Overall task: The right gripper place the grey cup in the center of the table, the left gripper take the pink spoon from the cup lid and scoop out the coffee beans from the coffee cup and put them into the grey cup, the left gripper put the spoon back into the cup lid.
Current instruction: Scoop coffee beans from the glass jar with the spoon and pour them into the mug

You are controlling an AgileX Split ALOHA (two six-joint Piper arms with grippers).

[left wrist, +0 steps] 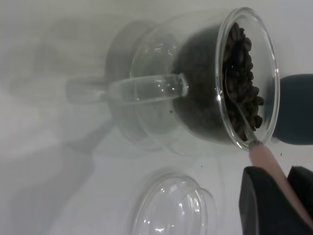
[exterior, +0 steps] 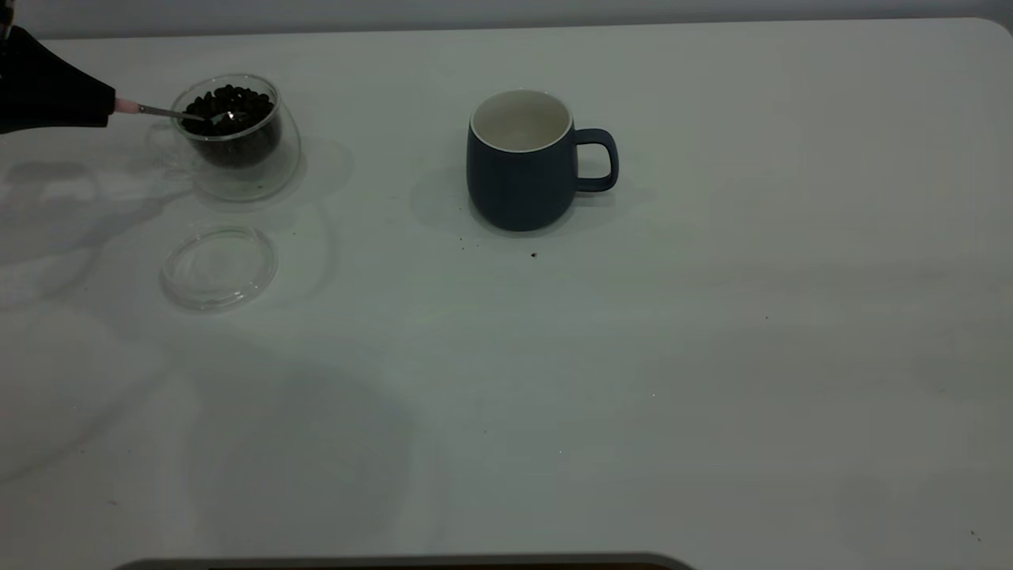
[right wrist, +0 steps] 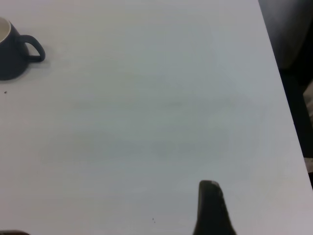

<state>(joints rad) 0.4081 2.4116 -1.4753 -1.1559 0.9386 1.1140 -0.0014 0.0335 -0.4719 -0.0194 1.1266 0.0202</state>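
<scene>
The grey cup [exterior: 518, 174] stands upright at the middle of the table [exterior: 712, 356], handle to the right, its white inside showing no beans. The coffee cup [exterior: 237, 146] with coffee beans [exterior: 229, 101] stands at the far left. My left gripper [exterior: 99, 101] is shut on the pink spoon [exterior: 127, 106] by its handle. The spoon's metal bowl rests in the beans. The cup lid [exterior: 219, 265] lies bare in front of the coffee cup. In the left wrist view, my left gripper [left wrist: 281, 191] clamps the spoon [left wrist: 266, 156]. My right gripper [right wrist: 112, 215] hangs open over bare table, away from the grey cup [right wrist: 10, 49].
A few dark crumbs [exterior: 533, 255] lie on the table just in front of the grey cup. The table's right edge [right wrist: 279, 73] runs close to my right gripper. A dark rim [exterior: 396, 564] lines the near table edge.
</scene>
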